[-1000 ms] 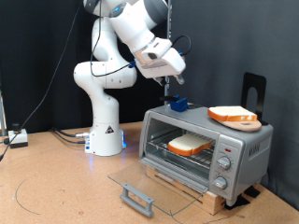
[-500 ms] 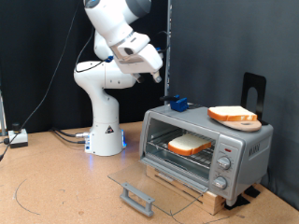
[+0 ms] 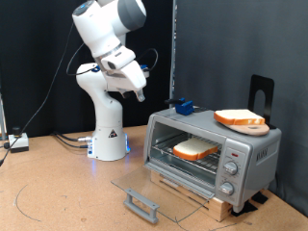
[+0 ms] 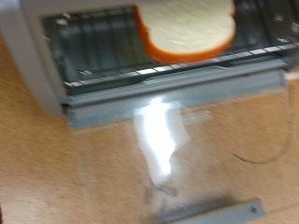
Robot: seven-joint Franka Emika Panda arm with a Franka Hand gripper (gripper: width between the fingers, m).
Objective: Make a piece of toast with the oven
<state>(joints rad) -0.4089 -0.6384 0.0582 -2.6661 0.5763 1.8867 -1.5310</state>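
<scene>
The oven (image 3: 212,154) stands on the worktop (image 3: 58,197) at about 4 o'clock from the middle of the exterior view. Its door (image 3: 159,190) lies folded down flat before it, with the handle (image 3: 141,203) at the outer edge, toward 7 o'clock. The piece of toast (image 3: 195,149) lies inside on the wire rack (image 4: 140,56). A second slice (image 3: 240,119) rests on the roof of the oven, and a small block (image 3: 184,108) sits at the roof's 10 o'clock corner. The robot base (image 3: 108,144) stands behind the oven, at 9 o'clock from it. The tool (image 3: 141,93) hangs in the air at 11 o'clock of the oven, apart from it, probably in front of it.
</scene>
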